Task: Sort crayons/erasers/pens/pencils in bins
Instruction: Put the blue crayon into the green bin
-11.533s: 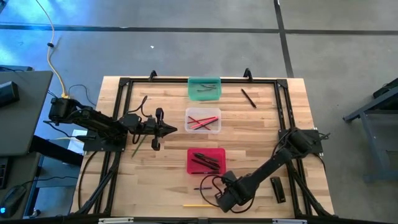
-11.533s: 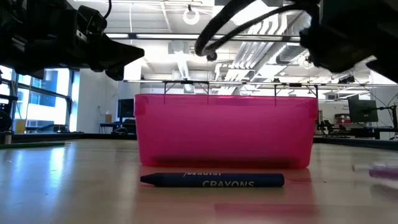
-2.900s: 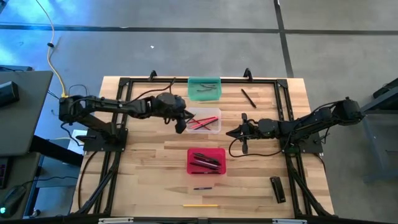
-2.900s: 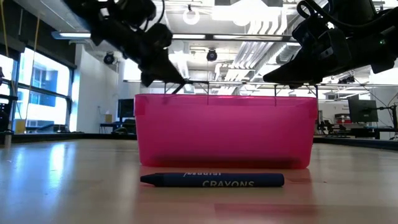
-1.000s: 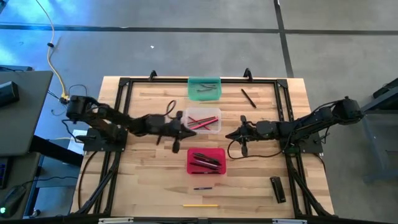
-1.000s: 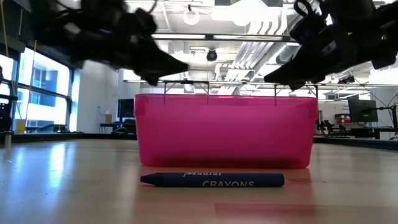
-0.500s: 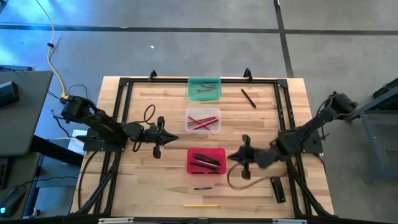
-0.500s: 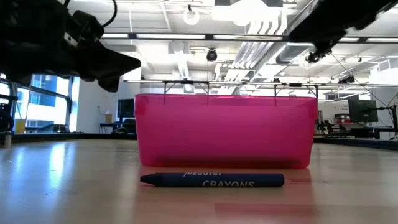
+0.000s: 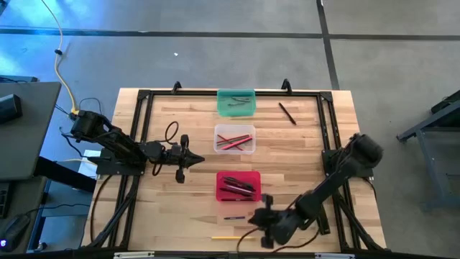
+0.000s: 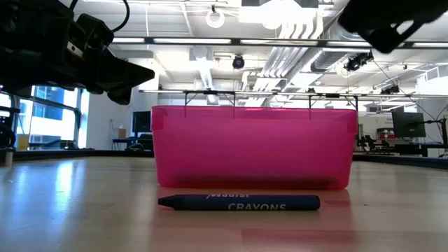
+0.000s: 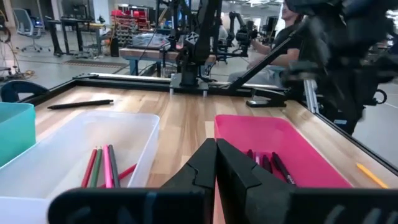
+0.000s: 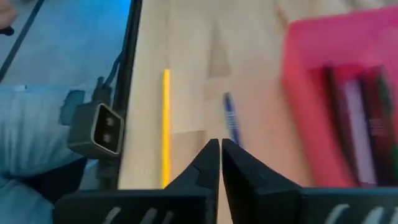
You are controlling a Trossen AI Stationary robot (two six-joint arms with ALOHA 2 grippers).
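A: Where are the tubs?

B: In a row down the middle of the table [image 9: 302,144]. The teal tub [image 9: 236,102] sits at the far edge, the clear tub [image 9: 235,139] next, and the red tub [image 9: 238,185] nearest the front.

A: What is inside them?

B: The clear one holds thin pencils [image 9: 233,139] in red, pink and green. The red one holds several dark sticks [image 9: 238,185]. The teal one has a couple of dark items that are too small to name.

A: And what lies loose on the table?

B: A black pen [image 9: 287,113] lies to the right of the teal tub. A blue crayon [image 9: 234,216] lies just in front of the red tub, and a yellow pencil [image 9: 230,237] sits near the front edge.

A: How do the arms stand?

B: The left claw [image 9: 195,157] is closed and empty, held above the table to the left of the tubs, between the clear and red ones. The right claw [image 9: 253,220] is over the front of the table beside the crayon; its fingers [image 12: 205,163] sit nearly together and hold nothing.
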